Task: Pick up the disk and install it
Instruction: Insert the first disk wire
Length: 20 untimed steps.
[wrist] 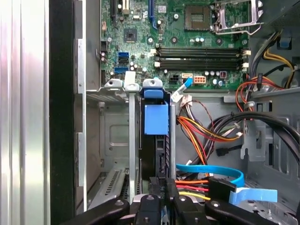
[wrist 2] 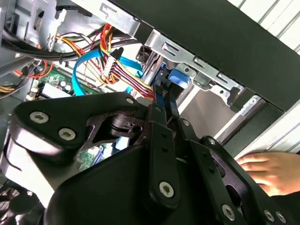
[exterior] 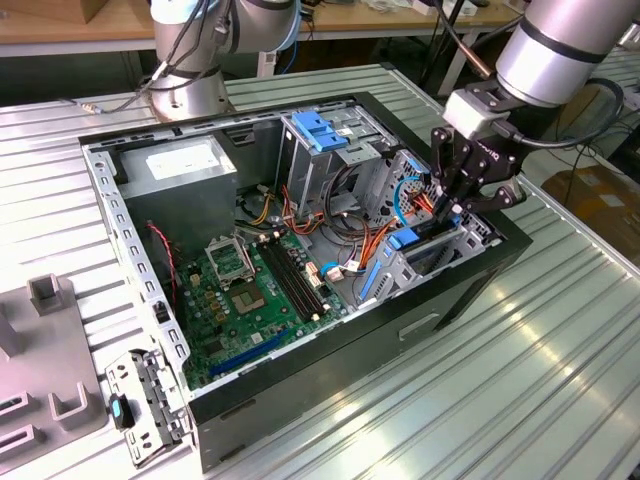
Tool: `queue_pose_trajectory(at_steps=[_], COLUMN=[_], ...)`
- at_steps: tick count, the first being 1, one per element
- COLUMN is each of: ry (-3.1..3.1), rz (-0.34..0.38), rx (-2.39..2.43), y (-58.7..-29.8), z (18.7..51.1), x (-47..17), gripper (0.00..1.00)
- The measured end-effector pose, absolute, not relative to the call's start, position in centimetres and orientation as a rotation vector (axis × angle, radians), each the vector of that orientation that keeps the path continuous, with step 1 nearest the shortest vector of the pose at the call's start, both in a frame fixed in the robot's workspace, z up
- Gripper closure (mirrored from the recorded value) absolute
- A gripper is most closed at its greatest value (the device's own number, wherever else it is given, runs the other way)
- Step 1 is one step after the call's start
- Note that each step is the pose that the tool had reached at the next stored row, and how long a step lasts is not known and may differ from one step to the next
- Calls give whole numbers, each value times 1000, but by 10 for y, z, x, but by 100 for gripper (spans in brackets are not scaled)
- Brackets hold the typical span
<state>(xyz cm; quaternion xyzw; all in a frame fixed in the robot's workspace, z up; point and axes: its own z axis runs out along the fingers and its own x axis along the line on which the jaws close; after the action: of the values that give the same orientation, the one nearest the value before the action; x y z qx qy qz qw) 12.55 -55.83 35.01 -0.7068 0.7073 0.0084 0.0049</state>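
Observation:
The disk [wrist: 154, 159] stands on edge in a slot of the grey drive cage [wrist: 110, 136] at the case's front, its blue rail [wrist: 155, 119] facing the motherboard. In the exterior view the disk [exterior: 425, 252] sits low in the cage at the right end of the open computer case [exterior: 470, 290]. My gripper [exterior: 455, 210] hangs straight above it. Both wrist views show my gripper [wrist: 161, 190] [wrist 2: 165, 96] with its fingers drawn close together, tips at the disk's near end, and the blue rail [wrist 2: 178, 77] just beyond them.
Red, yellow and orange power wires [wrist: 201, 136] and a blue flat cable [wrist: 220, 171] crowd the space beside the cage. The motherboard [exterior: 240, 290], power supply [exterior: 180, 170] and a second cage with a blue latch [exterior: 318, 130] fill the case. A hand [wrist 2: 267, 171] rests outside the case wall.

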Motion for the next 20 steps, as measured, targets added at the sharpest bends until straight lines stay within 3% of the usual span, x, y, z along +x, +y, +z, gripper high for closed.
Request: queue_pose_trajectory(at_steps=[20], ry=[2216], rz=[57], rx=[-2184], y=[-560], z=[349], x=[126], gripper=[83])
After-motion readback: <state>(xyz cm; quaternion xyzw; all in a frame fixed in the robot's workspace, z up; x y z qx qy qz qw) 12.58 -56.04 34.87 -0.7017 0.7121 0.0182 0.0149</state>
